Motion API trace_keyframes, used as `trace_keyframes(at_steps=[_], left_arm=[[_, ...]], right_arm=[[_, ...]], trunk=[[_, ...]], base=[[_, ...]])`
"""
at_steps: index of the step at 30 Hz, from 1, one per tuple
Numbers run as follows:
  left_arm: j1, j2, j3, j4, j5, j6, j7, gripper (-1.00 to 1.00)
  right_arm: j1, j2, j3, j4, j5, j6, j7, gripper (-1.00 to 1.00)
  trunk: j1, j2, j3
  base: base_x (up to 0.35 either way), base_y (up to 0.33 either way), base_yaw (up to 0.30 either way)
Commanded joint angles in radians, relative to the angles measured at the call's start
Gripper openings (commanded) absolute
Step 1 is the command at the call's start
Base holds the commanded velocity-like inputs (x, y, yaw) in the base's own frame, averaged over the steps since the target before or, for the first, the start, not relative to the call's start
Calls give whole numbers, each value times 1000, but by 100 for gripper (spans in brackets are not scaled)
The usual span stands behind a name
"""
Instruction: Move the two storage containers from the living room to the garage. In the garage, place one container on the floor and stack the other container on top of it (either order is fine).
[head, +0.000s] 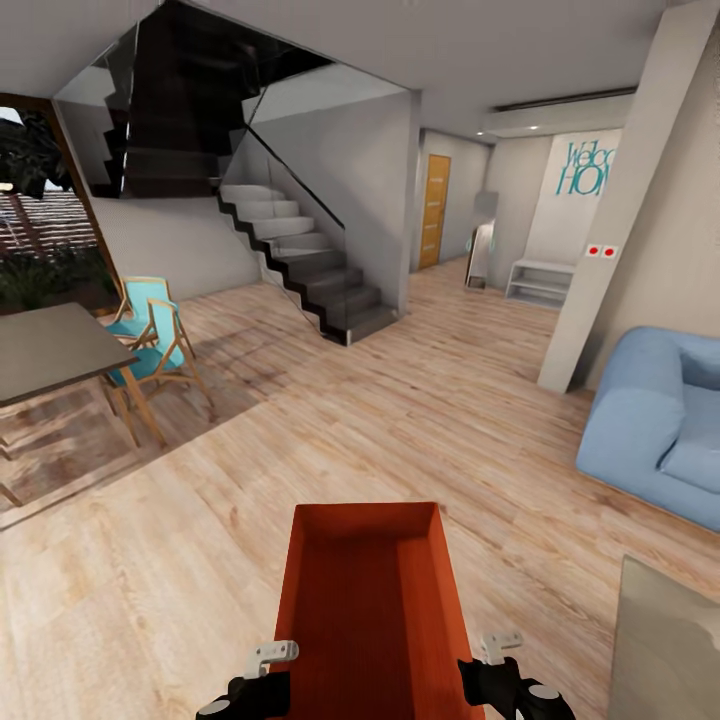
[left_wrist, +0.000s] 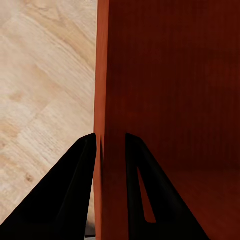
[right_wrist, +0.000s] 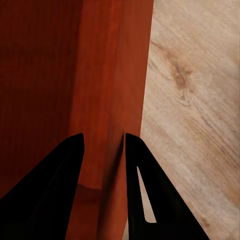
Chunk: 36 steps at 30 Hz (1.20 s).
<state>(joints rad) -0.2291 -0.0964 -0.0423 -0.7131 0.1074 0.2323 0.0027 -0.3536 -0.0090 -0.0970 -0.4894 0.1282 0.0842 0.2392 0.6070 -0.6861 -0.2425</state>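
— What was nearest the robot?

— One orange-red storage container (head: 368, 600), open-topped and empty, carried between both arms over the light wood plank floor (head: 180, 560) of the living room. The left tool (left_wrist: 110, 150) pinched the bin's left wall, one finger outside and one inside. The right tool (right_wrist: 104, 150) pinched the right wall the same way. In the head view both tools sat at the near end of the bin, the left tool (head: 262, 672) on the left rim and the right tool (head: 492, 668) on the right rim.

— And around it?

— Just right of the bin, at the near right corner, showed the edge of a glossy grey low tabletop (head: 665, 650). Farther right stood the blue sofa (head: 655, 425). To the left, a grey dining tabletop (head: 50, 350) stood with a turquoise wooden-framed chair (head: 150, 340) beside it, and a window (head: 40, 215) with greenery lay behind.

— Farther still?

— A dark staircase (head: 300, 255) with a glass side rose at the middle. Beyond it a corridor led to a light wooden door (head: 435, 210). On the far right, a white wall carried teal lettering (head: 585, 165) above a low white bench (head: 540, 280), partly hidden by a beige pillar (head: 625, 200).
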Motion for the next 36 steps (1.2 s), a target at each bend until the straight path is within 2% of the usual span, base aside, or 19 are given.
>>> trace_keyframes(at_steps=[1, 36], left_arm=[[-1, 0, 13, -4, -9, -28, 5, -100], [-1, -2, 13, -4, -10, -28, 5, -100]], right_arm=[[1, 1, -4, 0, 7, 6, 31, -100], [1, 1, -4, 0, 7, 8, 31, -100]], trunk=[[-4, 6, 3], [-138, 251, 170]], base=[[0, 0, 0], [0, 0, 0]])
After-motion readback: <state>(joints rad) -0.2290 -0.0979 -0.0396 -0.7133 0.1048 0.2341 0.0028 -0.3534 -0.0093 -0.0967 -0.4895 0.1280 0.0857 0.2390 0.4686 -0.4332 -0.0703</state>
